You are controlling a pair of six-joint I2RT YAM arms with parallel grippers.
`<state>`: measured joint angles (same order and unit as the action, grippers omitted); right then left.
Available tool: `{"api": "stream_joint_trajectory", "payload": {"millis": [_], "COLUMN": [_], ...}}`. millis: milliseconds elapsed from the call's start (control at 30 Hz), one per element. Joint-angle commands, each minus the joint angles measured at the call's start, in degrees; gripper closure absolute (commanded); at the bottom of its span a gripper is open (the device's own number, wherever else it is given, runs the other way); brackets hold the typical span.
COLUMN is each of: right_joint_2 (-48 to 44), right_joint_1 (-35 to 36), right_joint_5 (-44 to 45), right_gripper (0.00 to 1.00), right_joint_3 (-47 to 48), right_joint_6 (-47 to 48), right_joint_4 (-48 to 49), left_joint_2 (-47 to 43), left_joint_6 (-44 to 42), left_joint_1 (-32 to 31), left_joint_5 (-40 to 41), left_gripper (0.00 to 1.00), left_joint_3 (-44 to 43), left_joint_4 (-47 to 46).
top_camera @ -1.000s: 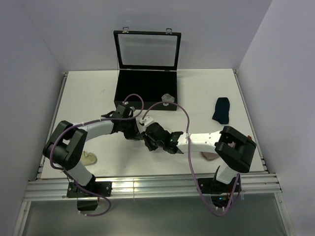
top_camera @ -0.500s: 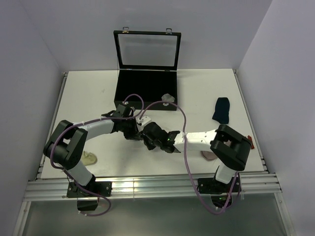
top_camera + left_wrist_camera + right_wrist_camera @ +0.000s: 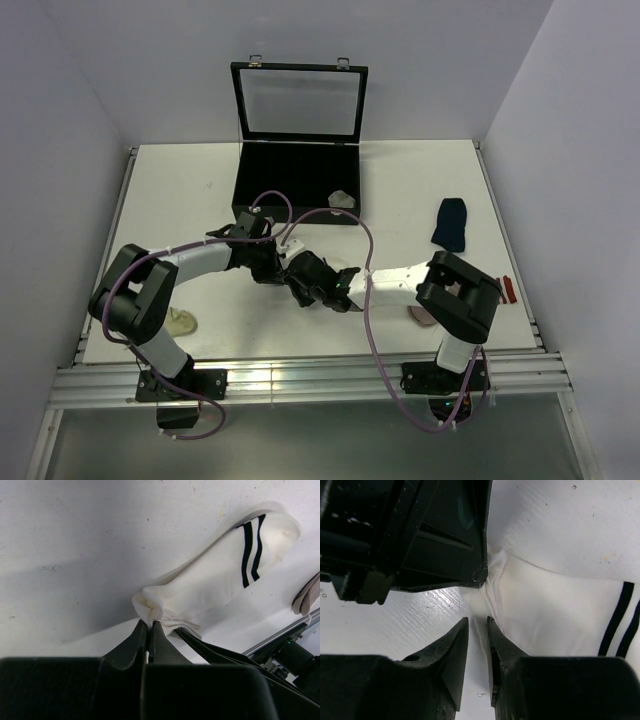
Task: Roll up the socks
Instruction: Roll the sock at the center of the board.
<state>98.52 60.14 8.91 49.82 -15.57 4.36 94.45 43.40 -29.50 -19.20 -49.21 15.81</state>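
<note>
Lena: Right arm (image 3: 400,281) has folded in since a second ago. Its elbow sits further left, and the wrist has pushed closer to the left one. The left arm (image 3: 195,262) hasn't shifted.

Tom: How do they lie now?

Lena: Both forearms run low over the table (image 3: 170,200), reaching inward from either side. The two wrists meet a little left of midway between the left and right edges, nearer the near edge than the far one.

Tom: And the left gripper (image 3: 149,624)?

Lena: Its fingers are pressed together, pinching the bunched end of the white sock (image 3: 215,587). The rest of the sock lies flat on the table, with its two black cuff stripes (image 3: 251,550) at the opposite end.

Tom: The right gripper (image 3: 478,623)?

Lena: It points down at the same bunched end, just beside the left fingertips. Its fingers stand a narrow slit apart at the sock's edge. I can't tell whether any fabric sits in the slit.

Tom: Other socks?

Lena: A navy sock (image 3: 450,223) lies near the right edge, well apart from both grippers.
</note>
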Motion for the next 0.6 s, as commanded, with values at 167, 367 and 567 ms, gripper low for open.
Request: {"api": "stream_joint_trajectory", "payload": {"millis": [167,367,567], "right_joint_2": [1.9,2.2,-0.5], "right_joint_1": [0.6,1.5,2.1], "right_joint_5": [2.7,5.8,7.8], "right_gripper": [0.66,0.66,0.66], "right_joint_3": [1.4,0.7,0.4], "right_joint_6": [0.2,0.4,1.8], "right_joint_4": [1.6,1.9,2.2], "left_joint_2": [-0.4,-1.0,-1.1], "left_joint_6": [0.5,0.5,0.5], "left_joint_1": [0.1,0.1,0.2], "left_joint_5": [0.3,-0.1,0.5], "left_gripper": [0.99,1.00,1.00], "left_joint_3": [-1.5,-1.5,-1.8], "left_joint_4": [0.4,1.3,1.9]}}
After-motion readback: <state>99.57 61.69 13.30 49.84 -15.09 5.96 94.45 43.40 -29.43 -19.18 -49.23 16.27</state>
